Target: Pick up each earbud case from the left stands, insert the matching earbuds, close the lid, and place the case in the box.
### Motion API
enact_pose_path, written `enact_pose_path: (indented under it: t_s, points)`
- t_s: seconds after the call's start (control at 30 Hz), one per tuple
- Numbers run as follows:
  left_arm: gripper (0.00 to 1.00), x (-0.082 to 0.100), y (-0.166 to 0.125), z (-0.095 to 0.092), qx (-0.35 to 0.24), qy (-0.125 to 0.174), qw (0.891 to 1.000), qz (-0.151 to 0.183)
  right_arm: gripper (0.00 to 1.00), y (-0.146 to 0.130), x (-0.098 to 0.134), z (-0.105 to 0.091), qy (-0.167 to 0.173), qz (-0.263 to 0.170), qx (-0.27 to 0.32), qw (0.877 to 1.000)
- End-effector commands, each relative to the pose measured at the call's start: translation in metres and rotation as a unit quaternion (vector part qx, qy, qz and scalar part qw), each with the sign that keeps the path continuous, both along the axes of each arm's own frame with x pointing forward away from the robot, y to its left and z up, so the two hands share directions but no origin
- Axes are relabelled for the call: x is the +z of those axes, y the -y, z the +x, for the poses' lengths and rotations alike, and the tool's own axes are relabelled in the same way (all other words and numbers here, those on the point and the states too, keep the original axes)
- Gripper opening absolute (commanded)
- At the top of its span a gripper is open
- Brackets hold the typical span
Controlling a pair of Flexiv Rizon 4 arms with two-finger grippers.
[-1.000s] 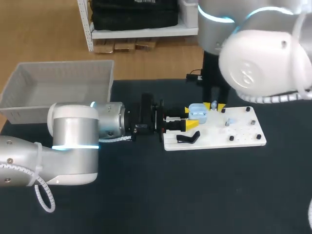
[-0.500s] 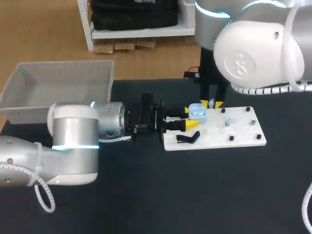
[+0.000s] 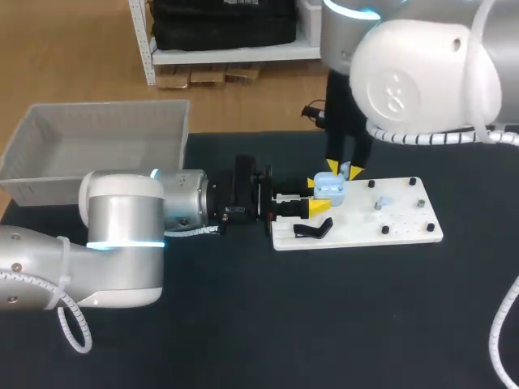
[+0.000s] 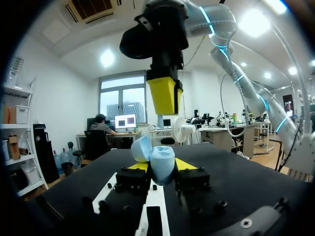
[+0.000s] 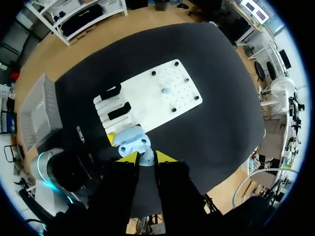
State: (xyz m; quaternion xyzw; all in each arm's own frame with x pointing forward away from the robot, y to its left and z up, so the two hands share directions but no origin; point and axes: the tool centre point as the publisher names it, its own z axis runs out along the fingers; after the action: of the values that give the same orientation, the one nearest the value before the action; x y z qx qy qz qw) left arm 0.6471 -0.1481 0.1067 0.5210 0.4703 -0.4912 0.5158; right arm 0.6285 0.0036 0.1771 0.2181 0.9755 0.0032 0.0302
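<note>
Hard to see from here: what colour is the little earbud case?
Light blue; the small rounded earbud case shows best in the left wrist view.

Twin silver-and-white robot arms, ringed with blue light.
Left arm [image 3: 122, 243] carries a coiled white cable [image 3: 69, 322]; right arm [image 3: 413, 77] wears a rounded white shell; both end in yellow fingertips [image 3: 320, 207].

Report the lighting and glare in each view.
Head view: strong light bleaches the white right arm; the dark table shows little shadow. Left wrist view: ceiling lamps flare behind the right hand above the earbud case. Right wrist view: even light, no glare.
</note>
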Motion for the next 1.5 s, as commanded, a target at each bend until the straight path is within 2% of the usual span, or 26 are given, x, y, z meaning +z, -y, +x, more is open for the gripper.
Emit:
enact_pose_path:
  t_s: [0.03,0.37,0.87,1.5]
  points:
    - [0.00,-0.001,0.000,0.000,0.001,0.001,1.000,-0.002,0.00,-0.008,-0.001,0.001,-0.006,-0.007,-0.003,1.000]
    - [0.00,-0.001,0.000,0.000,0.001,0.001,1.000,-0.002,0.00,-0.012,-0.010,-0.001,-0.009,-0.007,-0.004,1.000]
    - [0.00,-0.001,0.000,0.000,0.001,0.001,1.000,-0.002,0.00,-0.009,-0.012,-0.001,-0.007,-0.028,-0.053,0.998]
    - [0.00,-0.001,0.000,0.000,0.001,0.001,1.000,-0.002,0.00,-0.007,-0.014,-0.001,-0.001,-0.020,-0.068,0.998]
